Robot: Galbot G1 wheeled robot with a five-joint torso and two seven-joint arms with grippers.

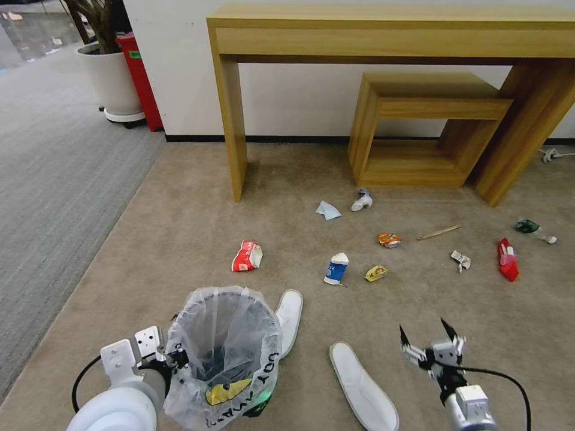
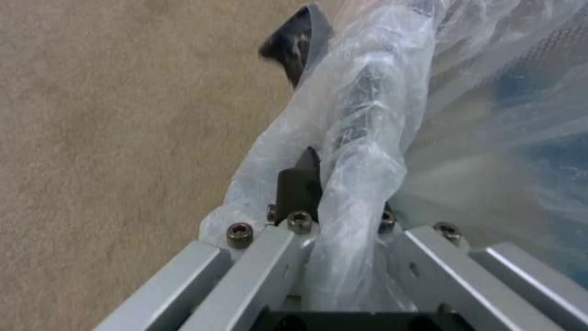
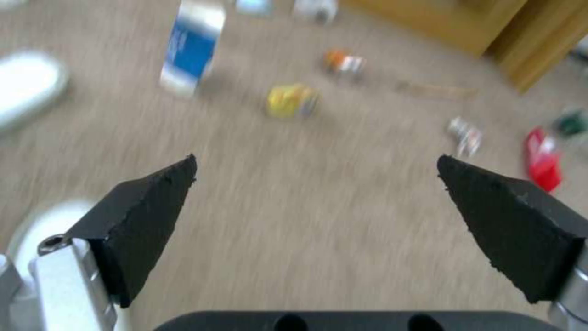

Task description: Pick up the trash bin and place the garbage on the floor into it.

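At the near left of the head view, the left gripper [image 1: 173,359] is clamped on the rim of the trash bin [image 1: 224,353], its fingers [image 2: 300,184] pinched over the bunched plastic liner in the left wrist view. The bin is a small round black one lined with a translucent white bag printed with black lettering and a yellow mark; it stands roughly upright with its mouth open upward, over the beige-brown floor [image 1: 179,239]. Just beside the bin's right side lies a white slipper [image 1: 289,320], its long axis running away from the robot. Farther off, a crushed red paper cup [image 1: 247,256] lies on its side. A second white slipper [image 1: 363,386] lies near the bottom edge, long axis angled from far-left to near-right. Beyond it stand a blue-white carton [image 1: 336,268], upright with a slight lean, a yellow crumpled piece [image 1: 375,273], a light blue tissue [image 1: 327,210] and an orange can [image 1: 389,240]. The right gripper [image 1: 428,341] hovers above bare carpet with its fingers [image 3: 147,216] spread wide and holding nothing. To the right lie a wooden stick [image 1: 439,232], pointing far-right, a red wrapper [image 1: 507,260] and a green-labelled bottle [image 1: 533,229].
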